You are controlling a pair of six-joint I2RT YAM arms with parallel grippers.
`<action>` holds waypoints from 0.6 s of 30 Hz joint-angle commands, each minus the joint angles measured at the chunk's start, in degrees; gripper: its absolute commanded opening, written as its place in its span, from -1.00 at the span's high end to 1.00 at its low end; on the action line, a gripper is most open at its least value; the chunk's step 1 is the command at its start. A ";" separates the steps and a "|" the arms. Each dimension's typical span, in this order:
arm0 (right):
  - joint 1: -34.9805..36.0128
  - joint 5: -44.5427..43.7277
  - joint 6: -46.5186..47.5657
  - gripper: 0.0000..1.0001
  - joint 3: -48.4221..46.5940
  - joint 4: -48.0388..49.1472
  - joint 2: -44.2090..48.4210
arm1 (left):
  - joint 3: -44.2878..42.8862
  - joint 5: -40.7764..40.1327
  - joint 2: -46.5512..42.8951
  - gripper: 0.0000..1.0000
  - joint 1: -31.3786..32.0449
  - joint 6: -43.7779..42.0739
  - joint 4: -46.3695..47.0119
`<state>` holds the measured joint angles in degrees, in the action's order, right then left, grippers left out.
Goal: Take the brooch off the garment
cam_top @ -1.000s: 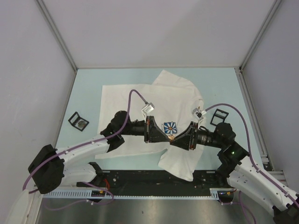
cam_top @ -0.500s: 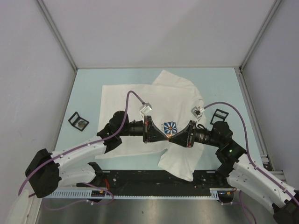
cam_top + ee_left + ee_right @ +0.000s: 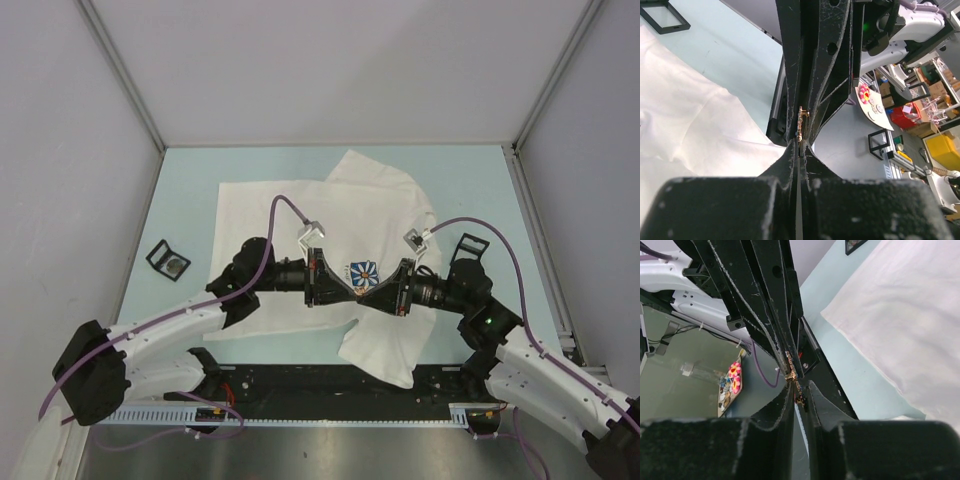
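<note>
left claw [image 3: 800,146] is clenched, the brooch [image 3: 801,122] seemingly pinched edge-on at its tips, lifted off the shirt [image 3: 300,200] just beside the flower print [image 3: 364,272]. right claw [image 3: 798,390] has crept in tip to tip and narrowed over the last second around the brooch's other end; whether it grips yet i cannot tell. no cloth shows around the brooch, so it looks freed.
</note>
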<state>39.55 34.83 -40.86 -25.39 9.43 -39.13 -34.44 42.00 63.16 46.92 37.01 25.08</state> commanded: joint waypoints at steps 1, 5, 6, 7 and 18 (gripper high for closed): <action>0.18 -2.75 -1.15 0.73 0.25 -0.03 -1.38 | -0.11 2.12 -2.86 1.00 0.46 -1.86 4.01; 0.18 -1.87 -2.29 0.74 0.25 0.76 -2.00 | 0.16 2.83 -3.91 1.00 0.46 -3.61 3.75; 0.18 -1.96 -2.55 0.74 0.25 0.94 -2.00 | 0.07 2.91 -4.09 1.00 0.46 -3.88 3.49; 0.18 -1.87 -2.90 0.74 0.25 0.94 -1.91 | 0.07 3.00 -4.27 1.00 0.46 -4.14 3.22; 0.00 -10.40 -2.56 0.63 0.43 -9.16 4.06 | -0.54 -7.89 -6.73 1.00 0.46 -4.23 -5.56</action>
<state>40.29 31.29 -44.40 -25.39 7.40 -37.28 -33.82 37.58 59.20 47.55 32.99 21.08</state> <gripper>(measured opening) 0.153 0.003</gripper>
